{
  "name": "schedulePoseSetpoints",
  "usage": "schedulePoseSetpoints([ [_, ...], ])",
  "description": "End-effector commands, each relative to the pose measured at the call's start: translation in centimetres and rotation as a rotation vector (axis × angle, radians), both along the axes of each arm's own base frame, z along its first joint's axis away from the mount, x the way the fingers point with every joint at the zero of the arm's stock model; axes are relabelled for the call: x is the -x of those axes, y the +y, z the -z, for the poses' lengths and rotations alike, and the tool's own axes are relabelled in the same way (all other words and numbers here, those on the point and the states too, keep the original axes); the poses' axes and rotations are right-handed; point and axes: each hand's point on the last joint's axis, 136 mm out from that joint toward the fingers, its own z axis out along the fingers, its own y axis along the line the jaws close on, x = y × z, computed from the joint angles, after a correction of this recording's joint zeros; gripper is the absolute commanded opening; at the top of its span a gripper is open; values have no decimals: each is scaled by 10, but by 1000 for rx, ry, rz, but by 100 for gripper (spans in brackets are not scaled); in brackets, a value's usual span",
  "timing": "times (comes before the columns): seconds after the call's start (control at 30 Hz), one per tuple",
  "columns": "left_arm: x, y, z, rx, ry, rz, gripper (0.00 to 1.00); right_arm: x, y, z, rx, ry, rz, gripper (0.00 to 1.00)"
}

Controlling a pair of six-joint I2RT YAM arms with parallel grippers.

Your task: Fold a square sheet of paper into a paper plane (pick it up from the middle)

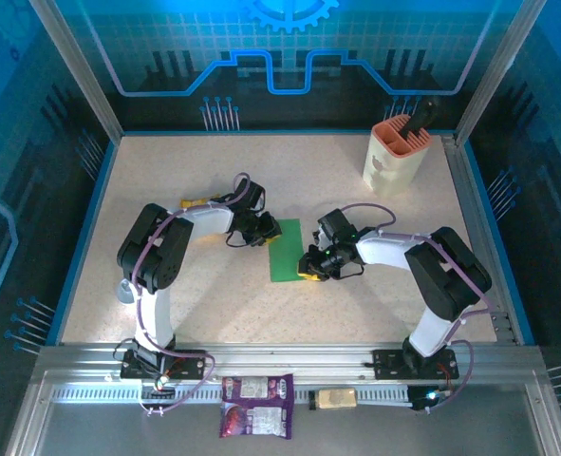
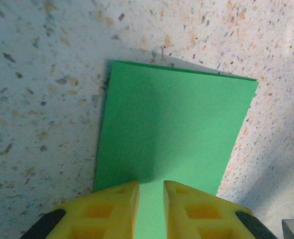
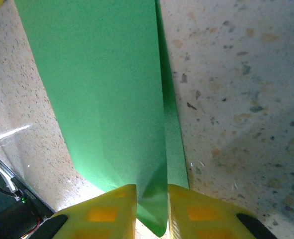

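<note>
Sheet [image 1: 285, 251]: matt smooth paper. Table [image 1: 214, 171] under sheet: speckled stone-look w/ slight sheen. L gripper fingers [image 2: 107, 209] on sheet: yel. plastic, matt. Rail [image 1: 289, 359] nearside of sheet: bare metal.

The left arm [image 1: 157, 252] and the right arm [image 1: 441, 271] have black joint housings, white links and looping purple cables [image 1: 370, 207]. The jaws are bright yellow with orange recesses.

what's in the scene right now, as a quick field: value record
paper: green sheet folded in half, mostly flat on the table
left claw: at the sheet's far end, nearly closed over it, grip unclear
right claw: at the near end, part open, closing on a raised fold
plane: not formed yet
other: pink-topped holder far right; purple packets on the front rail
</note>
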Motion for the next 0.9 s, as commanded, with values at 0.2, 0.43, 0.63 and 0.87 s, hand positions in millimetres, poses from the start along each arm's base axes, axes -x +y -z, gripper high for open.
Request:
schedulePoseSetpoints([
  [0.2,10,3,11,-24,58,-9,22,3,-4,0,15,12,28,16],
  [0.43,-4,-9,-36,56,-54,11,24,5,-11,-3,31,9,40,10],
  [0.63,-3,-1,-30,39,-61,13,24,7,-19,-7,35,10,50,8],
  [0.87,1,-4,-10,42,-14,27,22,8,-21,-12,19,10,39,7],
])
